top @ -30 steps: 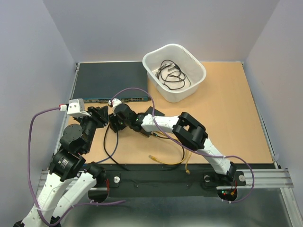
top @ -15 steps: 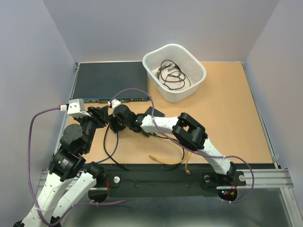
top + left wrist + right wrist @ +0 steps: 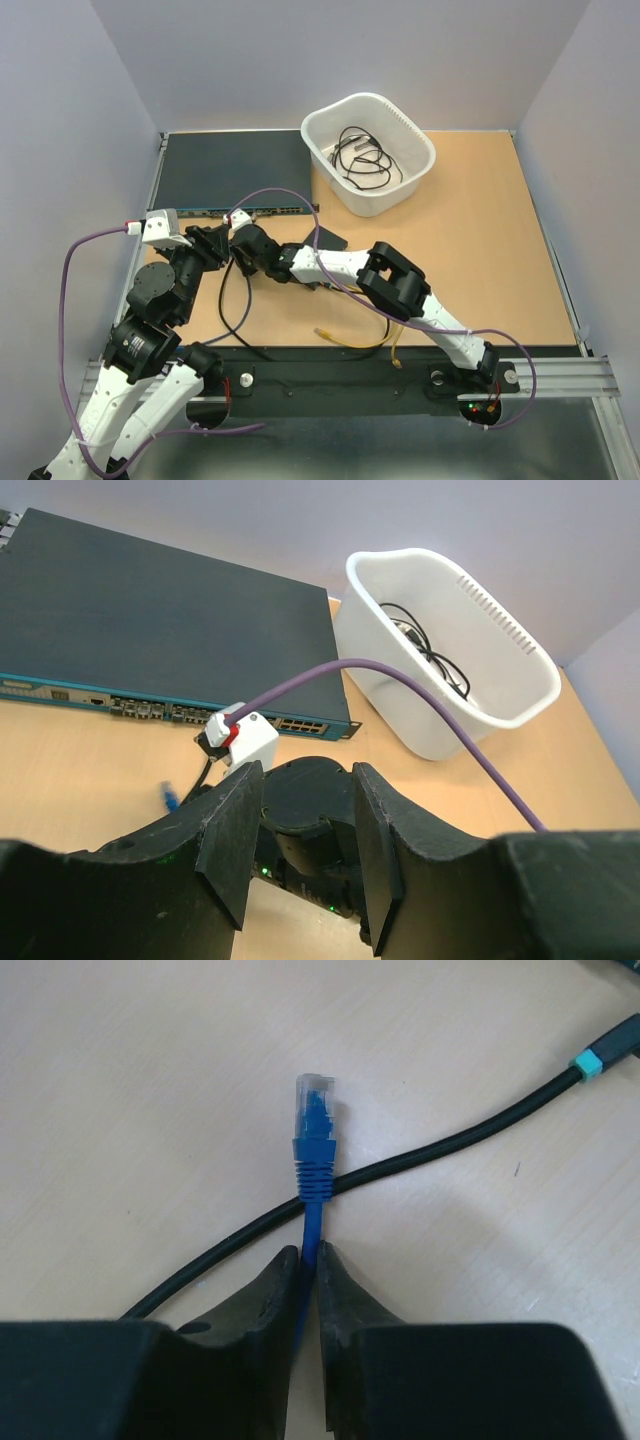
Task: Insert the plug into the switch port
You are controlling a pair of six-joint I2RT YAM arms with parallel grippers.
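A blue cable ends in a clear plug (image 3: pixel 312 1095) that lies on the tan table, crossing over a black cable (image 3: pixel 450 1145). My right gripper (image 3: pixel 309 1252) is shut on the blue cable just behind the plug's ribbed boot. The same plug (image 3: pixel 170 798) shows in the left wrist view, left of the right wrist. My left gripper (image 3: pixel 305 780) hangs open and holds nothing, high above the table. The small black box (image 3: pixel 322 238) is partly hidden under the right arm. Its switch port is out of view.
A wide dark rack unit (image 3: pixel 230 170) fills the back left, with its port row facing the arms. A white bin (image 3: pixel 420 140) of black cables stands at the back centre. A yellow cable (image 3: pixel 350 345) and a black cable loop (image 3: pixel 222 305) lie near the front edge.
My right gripper has closed on the blue cable, and the right arm has shifted slightly left. The left arm has not moved.
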